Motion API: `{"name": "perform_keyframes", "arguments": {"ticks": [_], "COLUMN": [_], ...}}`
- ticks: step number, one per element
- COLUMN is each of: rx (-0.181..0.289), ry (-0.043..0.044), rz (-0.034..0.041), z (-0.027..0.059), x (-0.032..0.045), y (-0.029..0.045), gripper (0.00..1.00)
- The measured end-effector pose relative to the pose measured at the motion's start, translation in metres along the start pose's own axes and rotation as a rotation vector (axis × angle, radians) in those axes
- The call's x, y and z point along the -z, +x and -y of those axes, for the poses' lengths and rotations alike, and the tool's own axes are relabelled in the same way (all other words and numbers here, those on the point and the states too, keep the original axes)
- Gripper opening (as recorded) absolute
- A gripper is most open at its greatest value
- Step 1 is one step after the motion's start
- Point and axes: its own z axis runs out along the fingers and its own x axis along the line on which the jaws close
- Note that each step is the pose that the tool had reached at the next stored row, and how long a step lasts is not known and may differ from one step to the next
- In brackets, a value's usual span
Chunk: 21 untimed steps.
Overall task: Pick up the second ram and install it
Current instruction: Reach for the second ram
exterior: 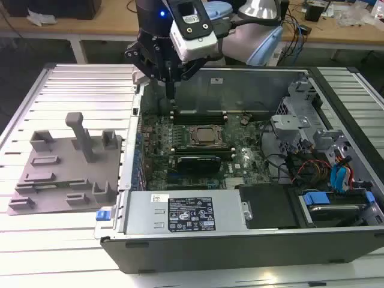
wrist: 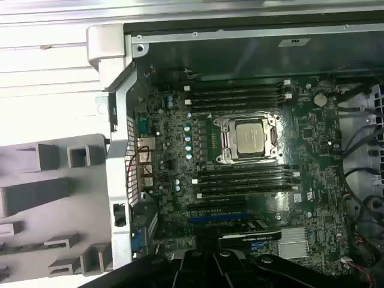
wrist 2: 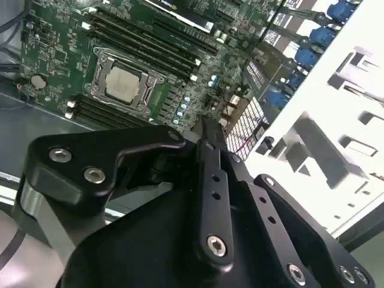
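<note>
— Hanging over the far corner of the open dark metal computer case (exterior: 252, 255), the black two-fingered tool (exterior: 171, 96) has its fingers pressed together, nothing between them. The case's side wall stands close beside it.

— And the second ram?

— It looks seated: a thin dark green strip (exterior: 222, 116) between the square silver processor (exterior: 207, 136) and the far wall. A grey moulded tray (exterior: 54, 180) lies outside on the ribbed surface (exterior: 72, 84).

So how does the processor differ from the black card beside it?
The processor is square and silver; the black card is long and dark. The processor sits between the two rows of memory slots; the card lies beyond them. Both sit on the green motherboard.
</note>
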Motion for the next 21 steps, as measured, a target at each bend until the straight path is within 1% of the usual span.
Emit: {"name": "perform_keyframes", "arguments": {"ticks": [1, 2, 3, 4, 6, 9, 13, 14, 15, 17, 19, 21], "rx": [0.000, 0.000, 0.000, 0.000, 0.000, 0.000, 0.000, 0.000, 0.000, 0.000, 0.000, 0.000], "ry": [0.0000, 0.0000, 0.0000, -0.0001, -0.0001, 0.0000, -0.0001, -0.0001, 0.0000, -0.0001, -0.0001, -0.0001], "rz": [0.0001, 0.0005, 0.0008, 0.0011, 0.0011, 0.0011, 0.0011, 0.0011, 0.0011, 0.0011, 0.0011, 0.0011], "z": [0.0005, 0.0017, 0.0026, 0.0033, 0.0040, 0.0059, 0.0068, 0.0071, 0.0076, 0.0082, 0.0087, 0.0096], "x": [0.0002, 0.0006, 0.0010, 0.0012, 0.0014, 0.0019, 0.0020, 0.0020, 0.0020, 0.0020, 0.0021, 0.0022], "y": [0.0072, 0.0223, 0.0346, 0.0445, 0.0537, 0.0800, 0.0907, 0.0949, 0.1012, 0.1099, 0.1164, 0.1282], "gripper": [0.08, 0.08, 0.08, 0.08, 0.08, 0.08, 0.08, 0.08, 0.08, 0.08, 0.08, 0.08]}}
